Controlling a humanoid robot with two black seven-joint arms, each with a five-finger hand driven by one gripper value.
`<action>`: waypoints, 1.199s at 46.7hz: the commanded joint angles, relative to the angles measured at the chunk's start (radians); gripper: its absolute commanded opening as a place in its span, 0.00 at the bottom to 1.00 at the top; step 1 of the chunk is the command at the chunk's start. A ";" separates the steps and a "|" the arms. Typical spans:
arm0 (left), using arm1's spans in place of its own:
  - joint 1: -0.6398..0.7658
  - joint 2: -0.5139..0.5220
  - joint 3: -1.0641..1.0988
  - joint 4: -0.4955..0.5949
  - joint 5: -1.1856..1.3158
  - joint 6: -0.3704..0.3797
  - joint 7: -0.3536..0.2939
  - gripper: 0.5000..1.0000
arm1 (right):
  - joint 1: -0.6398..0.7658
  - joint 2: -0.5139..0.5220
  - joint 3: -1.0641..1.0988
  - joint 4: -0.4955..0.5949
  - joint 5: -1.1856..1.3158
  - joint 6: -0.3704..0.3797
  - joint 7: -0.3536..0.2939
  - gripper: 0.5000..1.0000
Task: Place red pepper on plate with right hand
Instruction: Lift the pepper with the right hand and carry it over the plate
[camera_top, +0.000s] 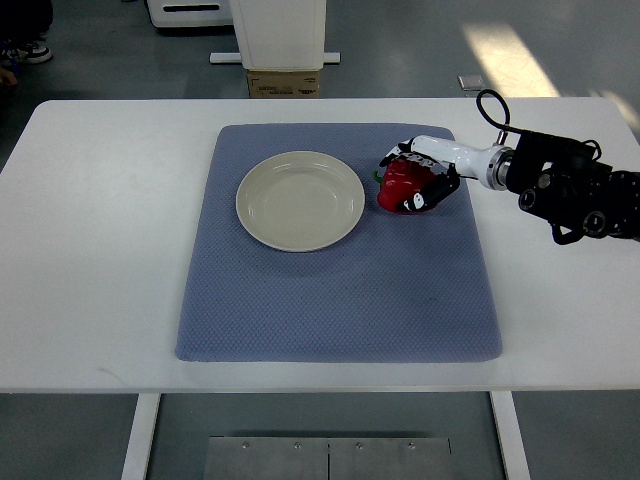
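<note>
Right robot hand (420, 178): I see its white and black fingers (437, 192) curled around the glossy red bell pepper (400, 184), gripping it; the arm enters from the right edge.
Pepper position: it sits on the blue-grey woven fabric mat (340, 300), just right of the plate and apart from its rim.
Round cream ceramic plate (262, 228): I read it as holding nothing; it lies on the mat's upper left part.
White flat surface (100, 250): it carries the mat.
Beyond the surface: a brown cardboard box (285, 83) stands on the grey floor at the far edge.
</note>
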 joint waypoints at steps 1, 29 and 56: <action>0.001 0.000 0.000 0.000 0.000 0.000 0.000 1.00 | 0.002 0.001 0.031 -0.005 0.001 -0.001 -0.014 0.00; 0.001 0.000 0.000 0.000 0.000 0.000 0.000 1.00 | 0.074 0.093 0.117 0.000 0.005 0.001 -0.068 0.00; 0.001 0.000 0.000 0.000 0.000 0.000 0.000 1.00 | 0.072 0.246 0.229 0.001 0.005 0.001 -0.111 0.00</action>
